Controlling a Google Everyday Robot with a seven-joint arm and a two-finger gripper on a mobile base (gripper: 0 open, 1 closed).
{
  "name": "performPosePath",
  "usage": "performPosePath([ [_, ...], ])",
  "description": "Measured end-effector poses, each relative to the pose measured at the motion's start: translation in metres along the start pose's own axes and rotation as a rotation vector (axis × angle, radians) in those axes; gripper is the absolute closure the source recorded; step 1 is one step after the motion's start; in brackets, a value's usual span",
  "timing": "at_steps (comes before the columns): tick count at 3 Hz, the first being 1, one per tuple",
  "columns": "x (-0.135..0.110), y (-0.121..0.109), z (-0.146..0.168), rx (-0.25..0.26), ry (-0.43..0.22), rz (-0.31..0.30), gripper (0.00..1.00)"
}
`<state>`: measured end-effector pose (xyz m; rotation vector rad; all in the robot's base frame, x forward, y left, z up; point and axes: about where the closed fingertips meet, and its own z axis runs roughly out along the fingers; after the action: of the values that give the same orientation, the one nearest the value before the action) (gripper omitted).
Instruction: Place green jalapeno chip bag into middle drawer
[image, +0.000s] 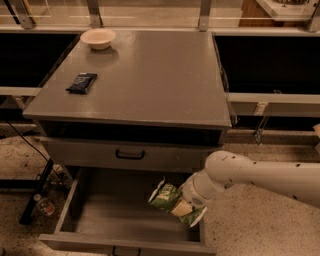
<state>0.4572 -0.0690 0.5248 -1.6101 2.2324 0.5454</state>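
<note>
The green jalapeno chip bag (172, 201) is crumpled green foil with white and yellowish print. It hangs over the right part of the open middle drawer (107, 217), a grey box pulled out below the cabinet. My gripper (189, 198) sits at the end of the white arm that reaches in from the right. It is against the bag's right side, and the bag hides its tips.
A closed drawer front with a black handle (130, 155) is just above the open drawer. On the grey cabinet top (150, 80) lie a small dark-blue packet (81, 82) and a pale bowl (98, 38). Cables and a bottle (42, 206) lie on the floor at left.
</note>
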Motion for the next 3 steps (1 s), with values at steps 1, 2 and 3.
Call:
performPosePath([
  [1, 0.001, -0.008, 0.019, 0.03, 0.018, 0.015, 1.0],
  [2, 0.003, -0.012, 0.044, 0.023, 0.045, 0.021, 1.0],
  [3, 0.003, -0.012, 0.045, 0.023, 0.045, 0.022, 1.0],
])
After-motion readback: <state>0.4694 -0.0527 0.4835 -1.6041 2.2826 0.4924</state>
